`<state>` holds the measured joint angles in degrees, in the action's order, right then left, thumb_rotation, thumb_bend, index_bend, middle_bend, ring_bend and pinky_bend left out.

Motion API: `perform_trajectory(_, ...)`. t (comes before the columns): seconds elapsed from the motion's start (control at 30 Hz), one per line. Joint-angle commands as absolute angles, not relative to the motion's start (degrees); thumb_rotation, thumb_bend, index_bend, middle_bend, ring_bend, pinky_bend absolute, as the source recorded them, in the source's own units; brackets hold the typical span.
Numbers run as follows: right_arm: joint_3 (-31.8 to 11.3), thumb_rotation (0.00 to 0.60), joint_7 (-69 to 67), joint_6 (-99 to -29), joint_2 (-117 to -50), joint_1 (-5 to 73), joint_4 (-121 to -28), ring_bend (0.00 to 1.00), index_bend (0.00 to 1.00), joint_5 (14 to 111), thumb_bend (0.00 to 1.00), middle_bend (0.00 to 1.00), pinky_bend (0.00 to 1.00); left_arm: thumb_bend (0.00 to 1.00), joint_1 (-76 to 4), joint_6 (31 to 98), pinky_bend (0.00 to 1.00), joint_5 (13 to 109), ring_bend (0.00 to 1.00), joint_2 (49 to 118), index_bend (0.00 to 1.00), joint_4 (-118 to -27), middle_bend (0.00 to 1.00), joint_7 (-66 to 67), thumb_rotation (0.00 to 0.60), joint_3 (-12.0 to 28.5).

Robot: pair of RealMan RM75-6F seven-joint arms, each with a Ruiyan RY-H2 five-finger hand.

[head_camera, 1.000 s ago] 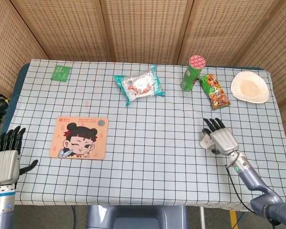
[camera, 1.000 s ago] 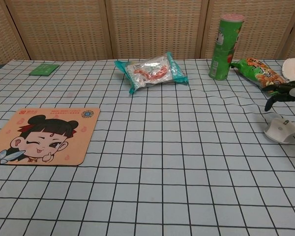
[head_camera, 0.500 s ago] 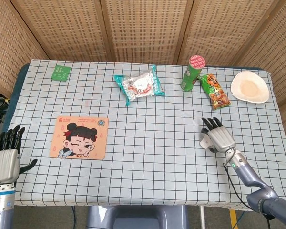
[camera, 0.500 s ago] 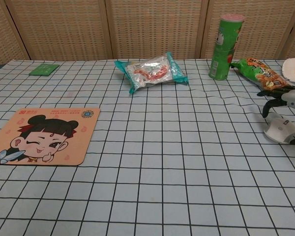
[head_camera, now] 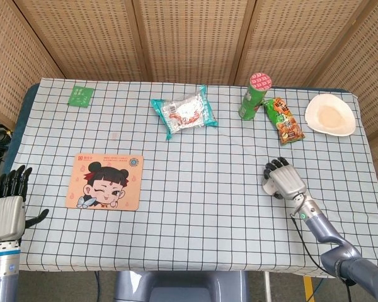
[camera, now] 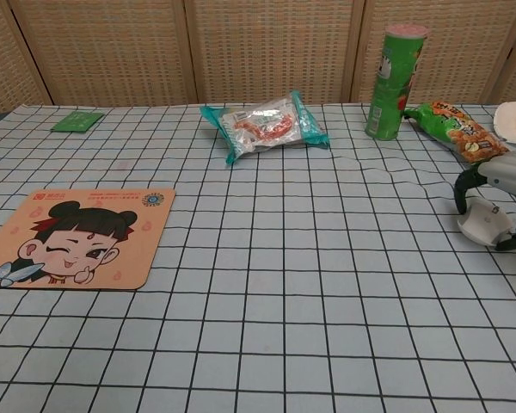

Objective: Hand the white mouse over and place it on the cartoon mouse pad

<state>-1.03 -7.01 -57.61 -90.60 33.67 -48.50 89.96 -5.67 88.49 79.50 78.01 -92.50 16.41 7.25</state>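
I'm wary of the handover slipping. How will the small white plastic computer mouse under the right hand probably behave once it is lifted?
The white plastic computer mouse looks rigid and small, so probably light. Its smooth, rounded shell may slip between the right hand's curled fingers. Its flat base suggests it will sit steady on the cartoon mouse pad.

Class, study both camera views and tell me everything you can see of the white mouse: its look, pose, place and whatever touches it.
The white mouse is small, rounded and smooth, plastic by its look, and sits on the checked tablecloth near the table's right side, far from the cartoon mouse pad. The right hand arches over it, dark fingers curled down on either side. In the head view the hand hides only part of it. It is not lifted yet.
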Motion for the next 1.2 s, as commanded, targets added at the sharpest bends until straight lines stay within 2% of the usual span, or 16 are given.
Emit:
perform_trajectory(0.03, -0.8, 0.600, -7.0, -59.6, -90.7, 33.7, -48.9, 0.42, 0.76, 91.1, 0.14, 0.52, 0.45, 0.08, -5.7, 88.4, 0.00, 79.5, 0.00, 78.0, 0.00, -92.5, 0.00, 16.3, 0.600, 7.2)
perform_trajectory(0.4, -1.7, 0.600, -2.0, -62.5, -89.4, 36.3, -56.7, 0.43, 0.78, 93.2, 0.14, 0.53, 0.45, 0.08, -5.7, 88.6, 0.00, 78.8, 0.00, 77.8, 0.00, -92.3, 0.00, 15.8, 0.600, 7.7)
perform_trajectory(0.7, -3.7, 0.600, 2.2, -62.2, -93.7, 42.7, -58.6, 0.43, 0.78, 96.5, 0.14, 0.51, 0.45, 0.08, -5.7, 88.7, 0.00, 78.6, 0.00, 77.6, 0.00, -92.2, 0.00, 15.3, 0.600, 7.9)
perform_trajectory(0.97, -4.5, 0.600, 3.6, -63.1, -99.2, 48.4, -54.9, 0.43, 0.78, 100.1, 0.14, 0.51, 0.45, 0.08, -6.0, 87.8, 0.00, 77.2, 0.00, 77.7, 0.00, -91.4, 0.00, 14.8, 0.600, 8.4)
perform_trajectory(1.2, -1.8, 0.600, 1.5, -66.2, -105.0, 52.0, -46.4, 0.43, 0.78, 105.3, 0.14, 0.51, 0.45, 0.08, -6.1, 87.2, 0.00, 76.0, 0.00, 77.5, 0.00, -91.0, 0.00, 13.9, 0.600, 8.8)
